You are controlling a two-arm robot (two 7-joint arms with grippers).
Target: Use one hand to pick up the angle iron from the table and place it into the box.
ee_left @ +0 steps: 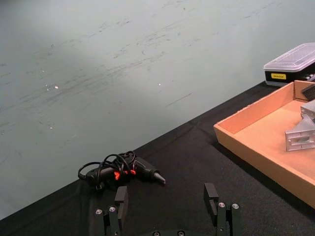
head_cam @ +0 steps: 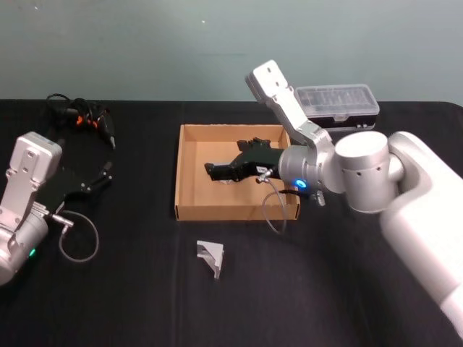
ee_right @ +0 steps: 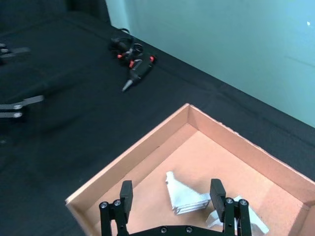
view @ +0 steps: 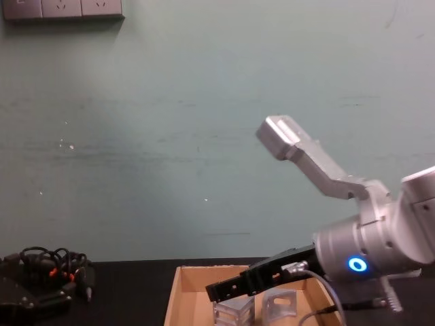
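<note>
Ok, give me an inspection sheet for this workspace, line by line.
Surface: black table, matte.
Job's things: one angle iron on the table before the box; two more pieces inside it.
Clutter: corded tool far left; plastic case behind the box.
End effectors: right end effector open above the box; left end effector open, parked left.
Cables: grey loop by the left wrist, second loop by the right.
Surroundings: green wall, wall sockets.

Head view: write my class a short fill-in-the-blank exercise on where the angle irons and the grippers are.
One angle iron lies on the ___ in front of the box. The right gripper hangs over the box with its jaws ___. Inside the box lie ___ more angle irons. The left gripper is parked to the box's ___.
Missing words: table; open; two; left.
</note>
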